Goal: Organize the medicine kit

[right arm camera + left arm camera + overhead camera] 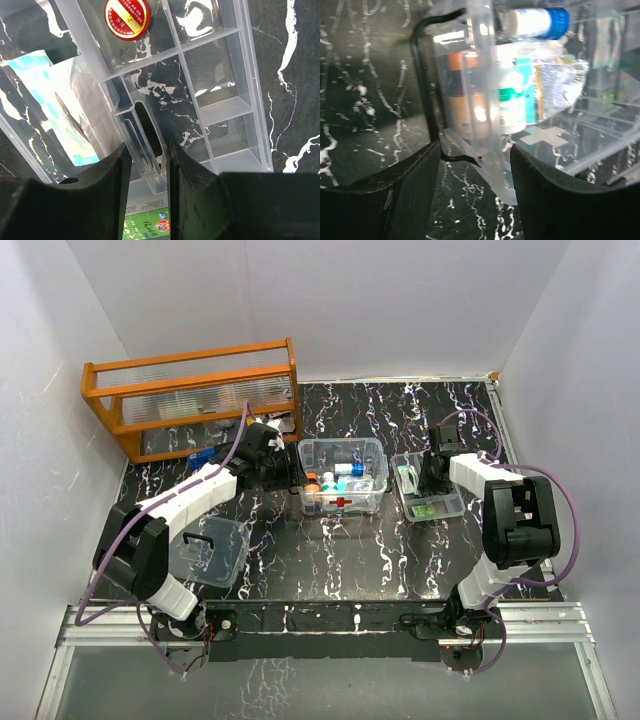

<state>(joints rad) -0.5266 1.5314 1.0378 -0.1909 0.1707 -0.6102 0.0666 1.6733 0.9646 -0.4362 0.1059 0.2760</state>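
Lid [212,552]: lies near-left of medicine kit [345,502]. Kit sits mid-tabletop [330,565]. Left fingers [422,172]: spread apart at the kit's left end, its wall between them. Right of kit: right fingers [122,167] clamped on the centre handle of the divided clear tray [220,100].

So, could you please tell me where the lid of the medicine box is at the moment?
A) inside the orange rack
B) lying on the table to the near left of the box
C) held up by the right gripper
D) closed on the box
B: the clear lid with its dark handle lies flat on the table, to the near left of the open box and apart from it.
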